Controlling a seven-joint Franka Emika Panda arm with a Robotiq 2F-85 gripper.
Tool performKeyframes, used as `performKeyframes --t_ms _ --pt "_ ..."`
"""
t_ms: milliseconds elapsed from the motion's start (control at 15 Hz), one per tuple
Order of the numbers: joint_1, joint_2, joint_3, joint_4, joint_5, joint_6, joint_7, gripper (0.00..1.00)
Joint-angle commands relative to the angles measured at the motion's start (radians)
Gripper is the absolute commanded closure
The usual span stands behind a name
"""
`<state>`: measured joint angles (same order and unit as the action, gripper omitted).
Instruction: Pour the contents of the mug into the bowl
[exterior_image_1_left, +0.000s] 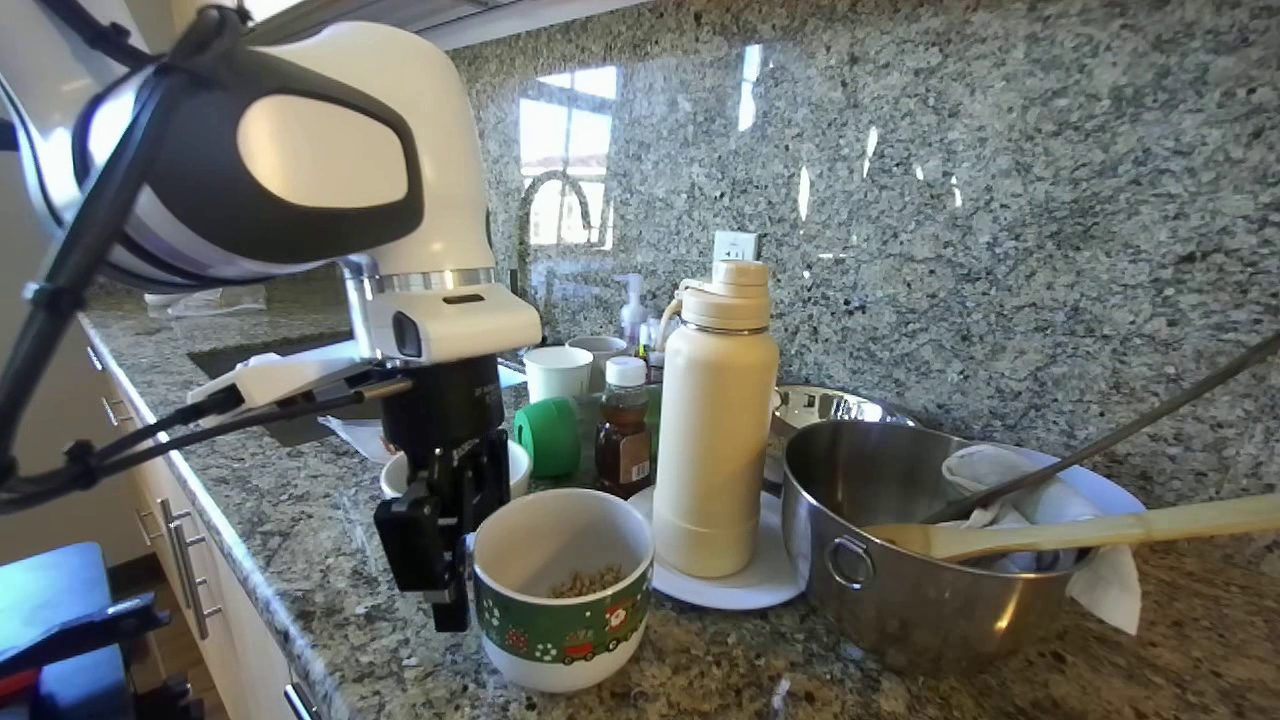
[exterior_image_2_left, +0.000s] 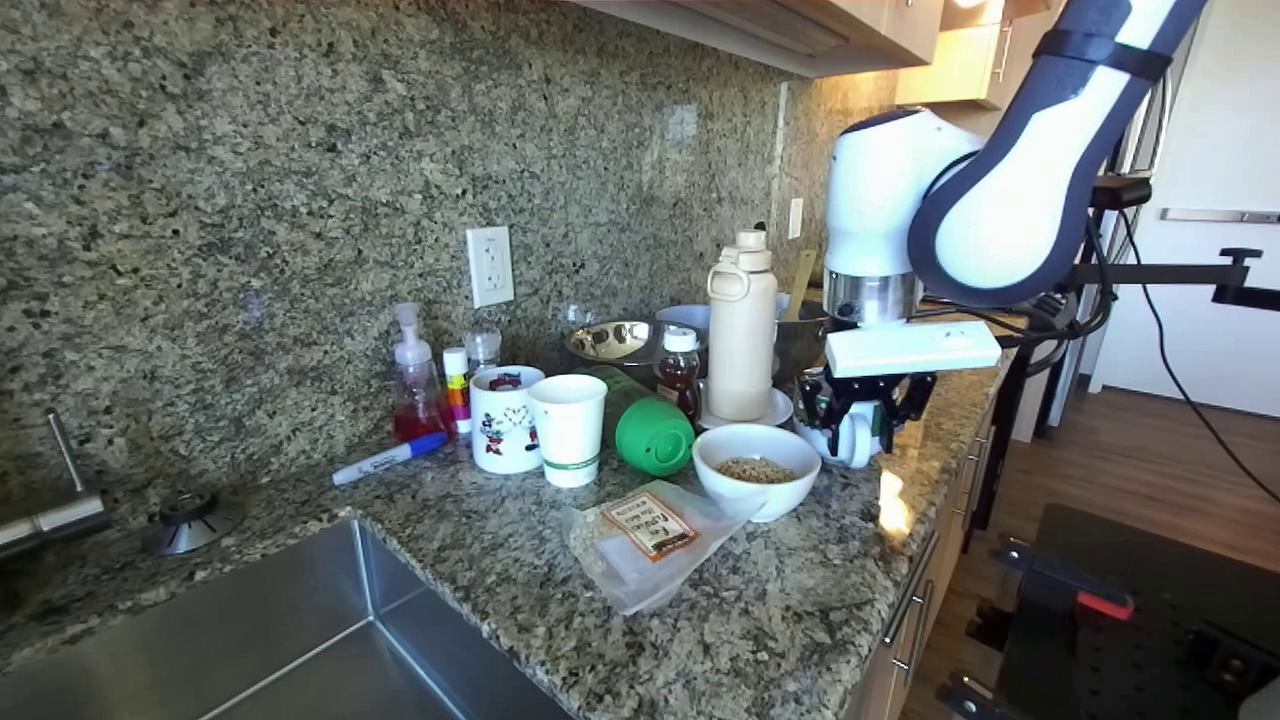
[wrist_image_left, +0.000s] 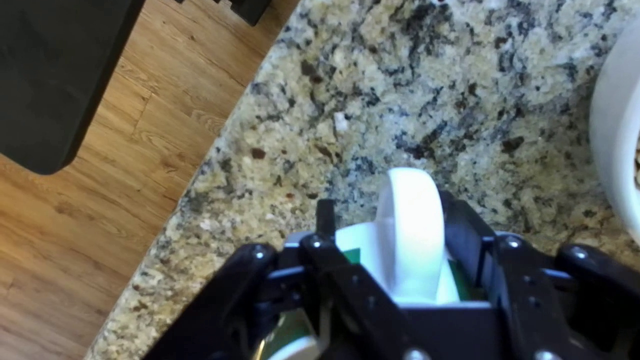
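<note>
The white mug (exterior_image_1_left: 560, 665) with the green patterned band stands upright on the counter, with grainy contents inside. Its white loop handle (wrist_image_left: 417, 235) points toward the gripper in the wrist view and also shows in an exterior view (exterior_image_2_left: 856, 440). My gripper (wrist_image_left: 385, 215) is open, with one finger on each side of the handle. The handle is close to the right-hand finger, with a gap to the left-hand one; whether it touches is unclear. The white bowl (exterior_image_2_left: 755, 500) stands beside the gripper with some grain in it; its edge shows in the wrist view (wrist_image_left: 612, 135).
A tall cream bottle (exterior_image_1_left: 715, 450) stands on a white plate (exterior_image_1_left: 725, 597) behind the mug, beside a steel pot (exterior_image_1_left: 900, 620) with utensils. A plastic bag (exterior_image_2_left: 640, 550), green container (exterior_image_2_left: 655, 435), paper cup (exterior_image_2_left: 570, 430) and sink (exterior_image_2_left: 300, 600) lie past the bowl. The counter edge (wrist_image_left: 200, 180) is near.
</note>
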<state>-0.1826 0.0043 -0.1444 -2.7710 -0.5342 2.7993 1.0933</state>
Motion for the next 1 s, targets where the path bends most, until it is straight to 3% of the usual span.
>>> performKeyframes --t_ms 0,133,400,600,933 --pt "0.002 -0.014 -0.017 -0.011 0.013 0.018 -0.004 0.08" --pt "0.008 -0.017 -0.013 -0.011 0.074 0.009 -0.065 0.00" --pt "0.032 -0.038 0.006 -0.010 0.275 -0.027 -0.265 0.00" --pt "0.044 -0.067 0.012 -0.010 0.358 -0.056 -0.347 0.00" --pt "0.042 -0.142 0.029 -0.012 0.354 -0.142 -0.347 0.00"
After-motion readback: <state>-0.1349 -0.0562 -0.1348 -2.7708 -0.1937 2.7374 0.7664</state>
